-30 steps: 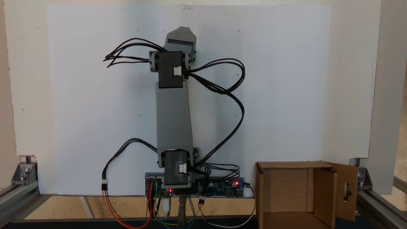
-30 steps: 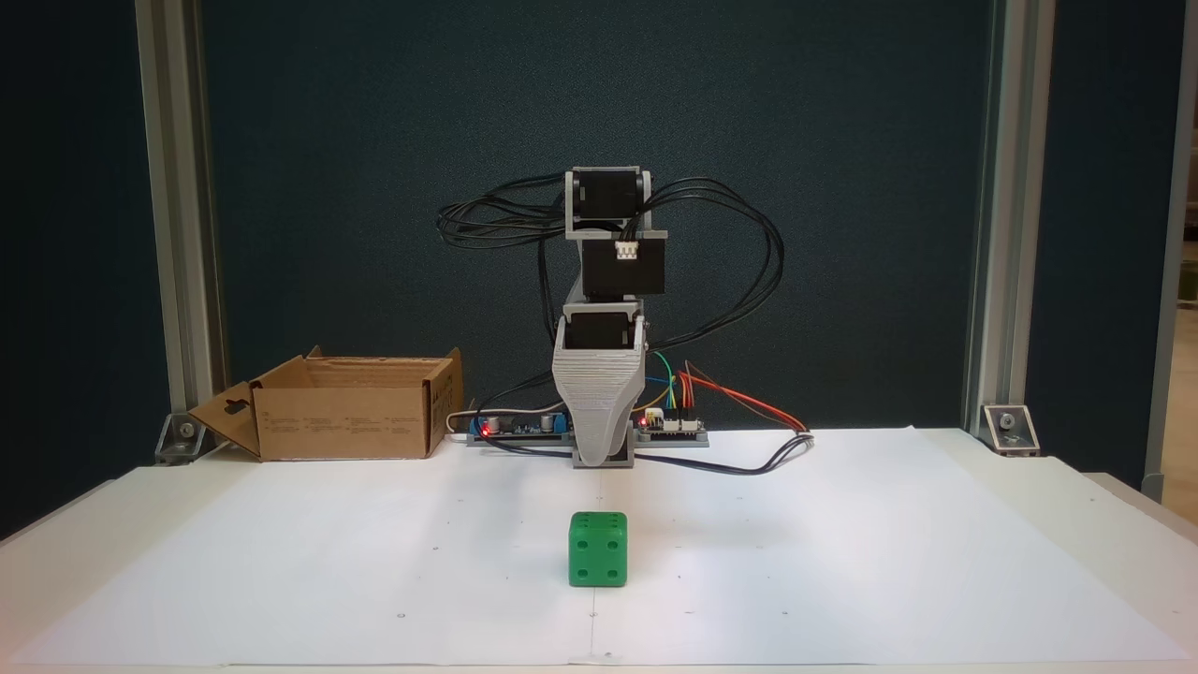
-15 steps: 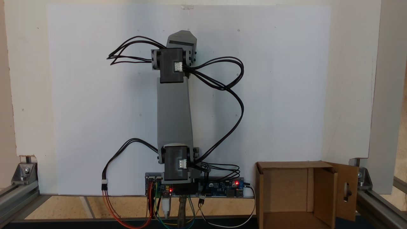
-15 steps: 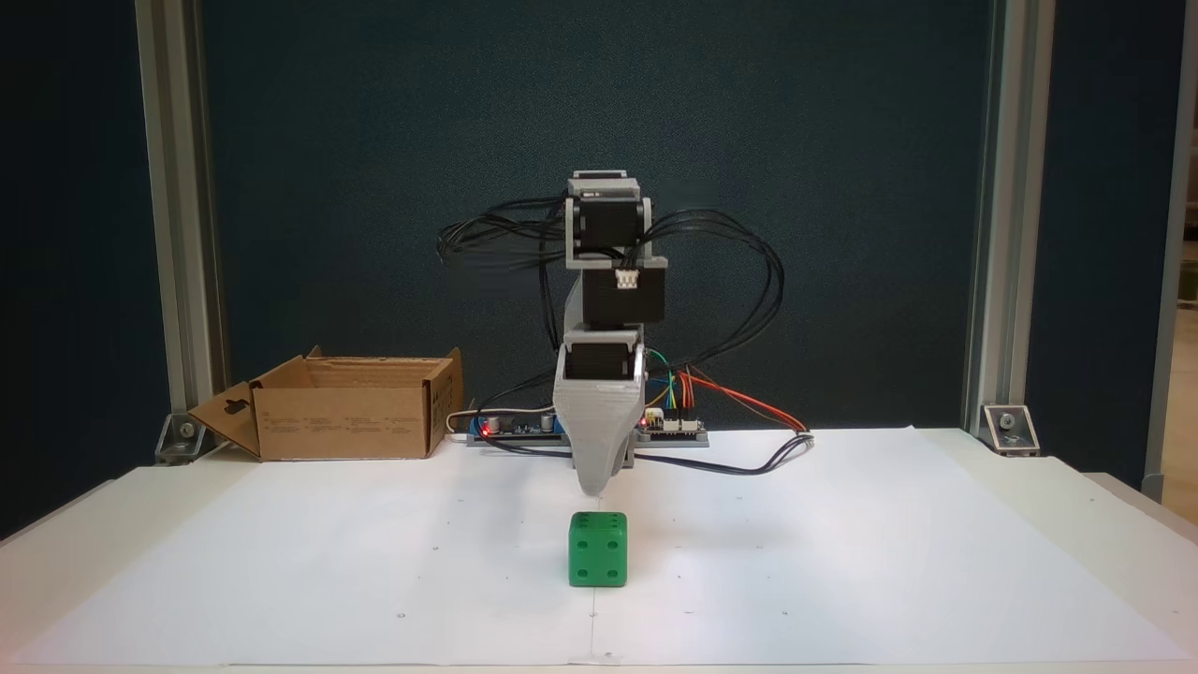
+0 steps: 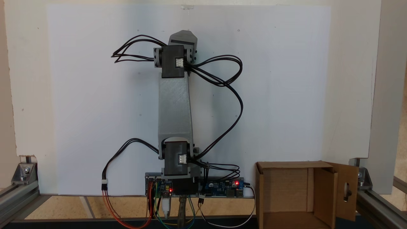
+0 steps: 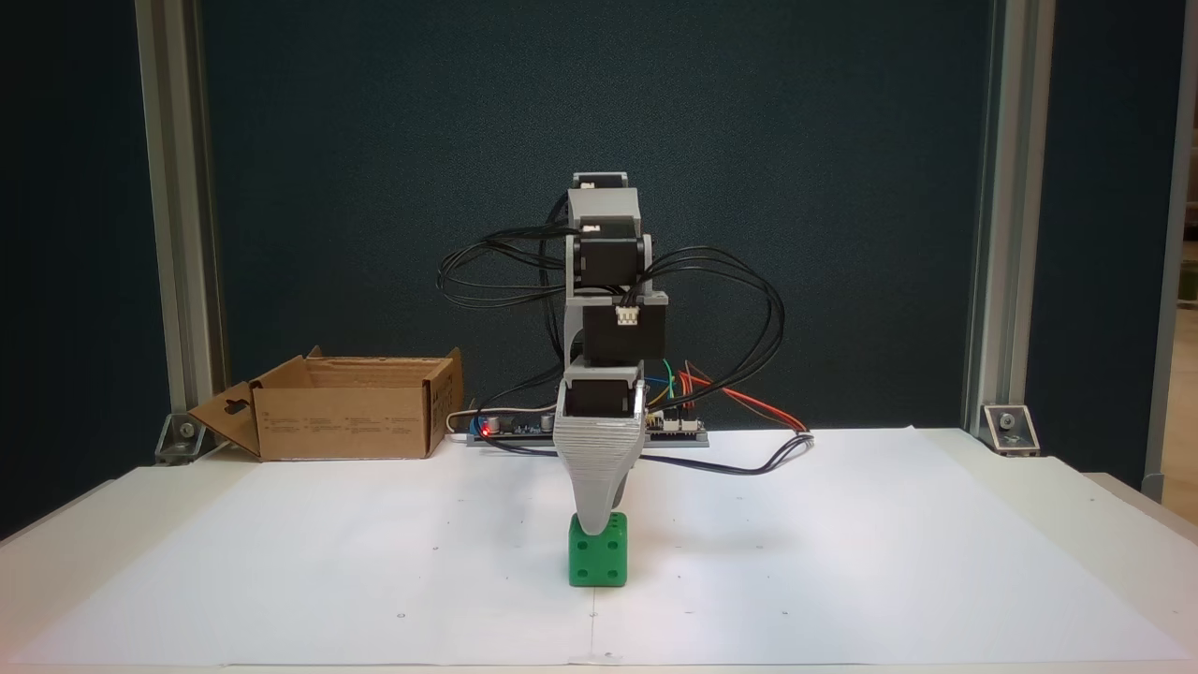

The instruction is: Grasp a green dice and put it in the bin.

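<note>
The green dice [image 6: 597, 563] sits on the white paper sheet [image 6: 842, 562] near the front middle of the table, its four-pip face toward the camera. The gripper [image 6: 599, 524] points straight down over it, the grey tip overlapping the dice's upper edge; only one jaw shows, the other hidden behind it, so I cannot tell how far it is open or whether it has hold of the dice. The bin [image 6: 346, 407] stands far back at the left in this fixed view, well apart from the dice, open-topped [image 5: 297, 190], beside the arm's base electronics [image 6: 524, 427].
</note>
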